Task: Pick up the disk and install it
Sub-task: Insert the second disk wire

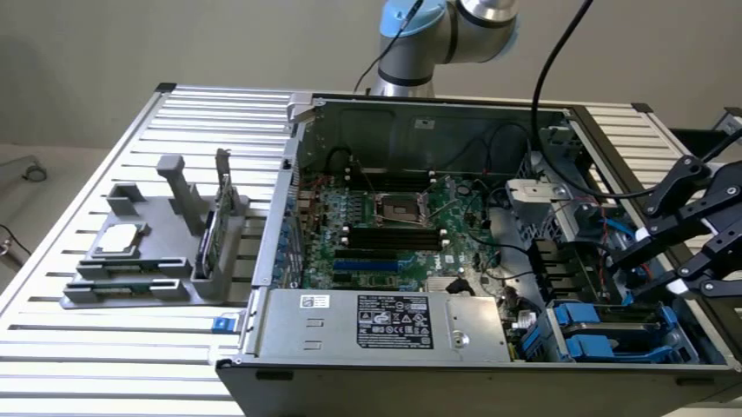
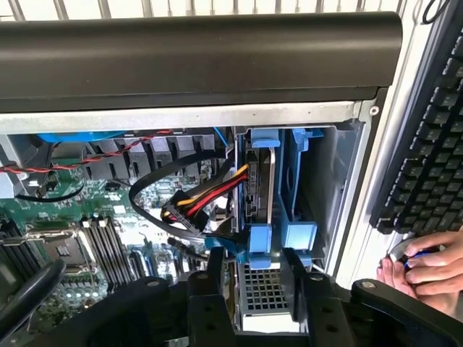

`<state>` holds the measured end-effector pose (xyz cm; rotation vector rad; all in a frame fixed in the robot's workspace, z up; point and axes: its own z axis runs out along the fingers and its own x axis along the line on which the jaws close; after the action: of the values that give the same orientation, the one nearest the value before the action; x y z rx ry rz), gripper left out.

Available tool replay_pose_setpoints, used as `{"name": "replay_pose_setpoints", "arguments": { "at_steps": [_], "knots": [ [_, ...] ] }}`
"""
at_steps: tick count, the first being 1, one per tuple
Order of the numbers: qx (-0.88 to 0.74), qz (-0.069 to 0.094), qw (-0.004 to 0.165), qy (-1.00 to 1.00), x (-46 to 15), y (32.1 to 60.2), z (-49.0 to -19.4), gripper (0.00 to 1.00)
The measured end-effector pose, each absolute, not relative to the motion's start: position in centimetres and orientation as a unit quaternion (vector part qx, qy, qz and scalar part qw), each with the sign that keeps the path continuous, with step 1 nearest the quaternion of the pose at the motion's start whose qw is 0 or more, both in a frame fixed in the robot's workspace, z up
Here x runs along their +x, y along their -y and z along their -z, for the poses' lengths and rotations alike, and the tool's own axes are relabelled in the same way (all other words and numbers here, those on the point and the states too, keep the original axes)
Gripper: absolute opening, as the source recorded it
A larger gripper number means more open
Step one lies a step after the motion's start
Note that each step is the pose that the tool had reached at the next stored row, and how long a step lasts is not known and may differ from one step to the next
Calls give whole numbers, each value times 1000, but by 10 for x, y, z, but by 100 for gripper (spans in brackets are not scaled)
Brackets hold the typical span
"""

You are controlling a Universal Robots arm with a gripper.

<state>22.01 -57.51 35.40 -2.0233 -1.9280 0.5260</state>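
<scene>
Disk (image 2: 259, 181) sits in its blue bay beside red-yellow cables (image 2: 210, 195), spread gripper (image 2: 255, 278) flanking its edge.

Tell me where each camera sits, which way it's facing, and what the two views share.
Exterior view: off the arm, above and in front, looking down into the open computer case; the arm's base and the open pincer show.
Wrist view: on the wrist, facing the blue drive bay; the pincer's fingers frame it, and a person's hand rests by a keyboard.
Shared: the bay's blue carriers and the motherboard.
</scene>
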Motion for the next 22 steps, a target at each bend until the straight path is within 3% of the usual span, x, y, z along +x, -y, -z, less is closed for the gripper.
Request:
{"name": "replay_pose_setpoints", "arguments": {
  "at_steps": [3, 4, 6, 22],
  "knots": [
    [-704, -181, 146, 671, 220, 575, -354, 27],
    [-704, -181, 145, 671, 220, 575, -354, 27],
    [-704, -180, 144, 671, 220, 575, -354, 16],
    [-688, -176, 136, 691, 212, 575, -347, 16]
  ]
}}
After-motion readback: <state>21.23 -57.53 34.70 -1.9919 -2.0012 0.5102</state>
